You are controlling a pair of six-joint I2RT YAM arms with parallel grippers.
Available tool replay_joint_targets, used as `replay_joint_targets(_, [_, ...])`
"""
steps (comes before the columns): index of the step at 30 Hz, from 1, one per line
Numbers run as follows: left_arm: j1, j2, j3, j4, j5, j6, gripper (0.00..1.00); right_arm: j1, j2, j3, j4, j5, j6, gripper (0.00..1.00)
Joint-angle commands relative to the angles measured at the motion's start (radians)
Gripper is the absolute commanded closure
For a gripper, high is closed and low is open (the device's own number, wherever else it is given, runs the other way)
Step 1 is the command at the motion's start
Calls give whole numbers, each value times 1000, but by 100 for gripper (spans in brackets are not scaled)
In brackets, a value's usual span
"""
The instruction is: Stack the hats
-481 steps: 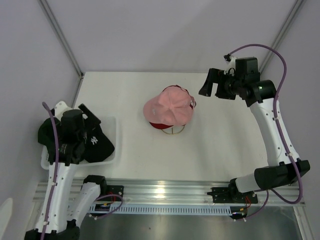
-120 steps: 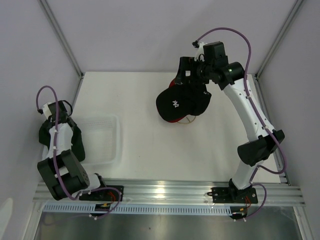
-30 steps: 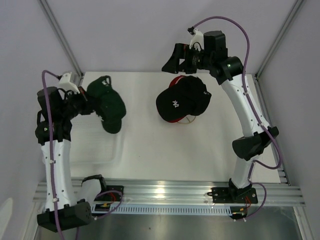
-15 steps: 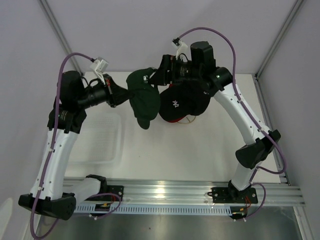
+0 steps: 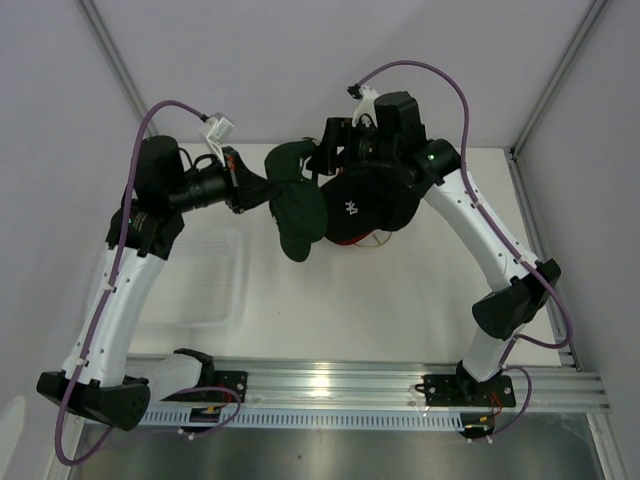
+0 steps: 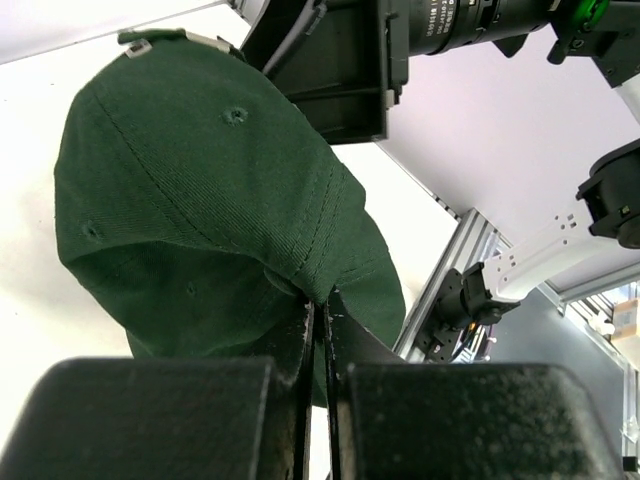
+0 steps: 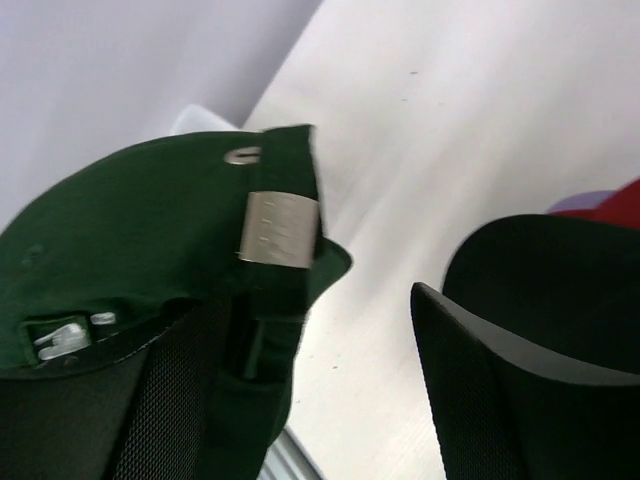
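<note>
Left hand point(image 5: 262, 190), top view: closed tight on the fabric of the dark green cap point(image 5: 298, 205), which it holds above the tabletop point(image 5: 400, 300), bill toward the near edge, just beside the stack. Right hand point(image 5: 316, 165) sits at the green cap's far side. The black cap point(image 5: 378, 195) with white logo tops the stack. A white tray point(image 5: 205, 285) lies on the left, below the left arm.

Left wrist view: the left hand's fingers point(image 6: 160, 420) press together with green fabric pinched between them. The right hand's black body stands just behind the crown.

Right wrist view: the right hand's fingers point(image 7: 170, 400) stand apart. The green cap's rear strap and its metal buckle point(image 7: 282, 228) lie between them, close against one finger, not clamped. Beyond the other finger the black cap shows, with an edge of the red cap point(image 7: 625, 198) behind it.
</note>
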Motion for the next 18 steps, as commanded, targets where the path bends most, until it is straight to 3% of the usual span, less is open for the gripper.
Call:
replay_joint_targets(1, [-10,-25,43,15,12,25,99,3,-53,26,-22,141,-46,24])
replay_joint_targets(5, [-11,-24,34,27,42,19,99,3,-47,28,17,115,-40,28])
replay_joint_targets(7, [-11,-22,33,33,61,16,99,4,-33,35,27,109,-40,36])
replay_joint_targets(13, [-13,-27,8,30,71,28,99,3,10,55,66,120,-51,71])
replay_joint_targets(16, [-13,-24,-7,12,22,45,99,3,29,99,22,169,-77,90])
replay_joint_targets(18, [-13,-5,-6,-33,-77,79,99,1,56,170,-49,236,-107,97])
